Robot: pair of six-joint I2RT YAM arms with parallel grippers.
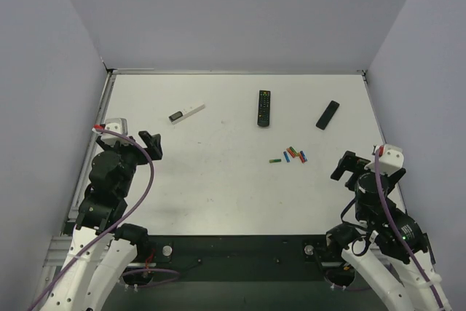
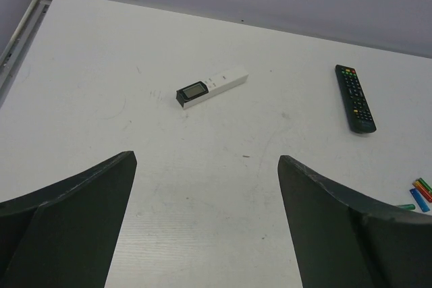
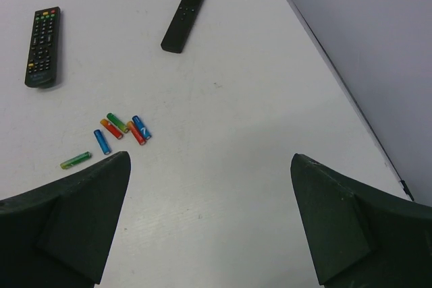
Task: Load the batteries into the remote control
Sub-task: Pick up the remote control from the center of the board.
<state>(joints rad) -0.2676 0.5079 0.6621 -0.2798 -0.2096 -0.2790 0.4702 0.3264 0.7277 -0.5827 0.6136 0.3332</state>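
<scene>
Jaws: your left jaws and right jaws both gape, empty.
Batteries [image 1: 294, 154]: loose on the counter [image 1: 218, 180], clustered.
Remote control [image 1: 328, 114]: 1 o'clock of them, apart.

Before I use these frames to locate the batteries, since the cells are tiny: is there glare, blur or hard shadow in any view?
Top external: even, diffuse light, only faint shadows, the batteries small but colours distinct. Left wrist: no glare, the white stick sharp, left fingers dark in the foreground. Right wrist: batteries crisp, right fingers dark, no glare.
</scene>
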